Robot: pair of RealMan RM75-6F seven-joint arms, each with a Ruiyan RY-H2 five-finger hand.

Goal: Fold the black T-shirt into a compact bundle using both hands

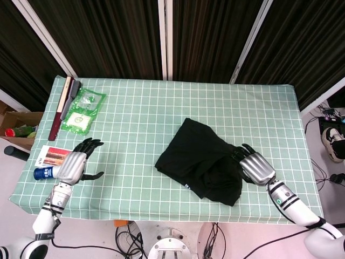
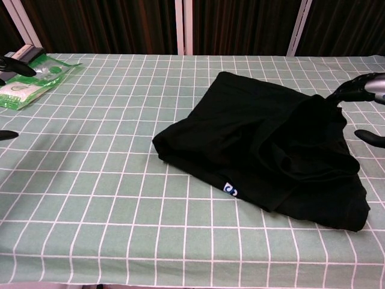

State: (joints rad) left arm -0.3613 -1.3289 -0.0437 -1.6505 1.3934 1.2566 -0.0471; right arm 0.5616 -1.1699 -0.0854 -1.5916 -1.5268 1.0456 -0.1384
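Head view, one black T-shirt (image 1: 205,162), two hands, right hand (image 1: 256,169) touching it.

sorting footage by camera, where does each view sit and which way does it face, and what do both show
Head view: sits high above the near table edge and looks steeply down at the checked tablecloth; the left hand, right hand and both forearms show.
Chest view: sits low at the near edge and looks across the table toward the dark curtains; only dark fingertips show at the left edge and part of the right hand at the right edge.
Shared: the black T-shirt and the green packets.
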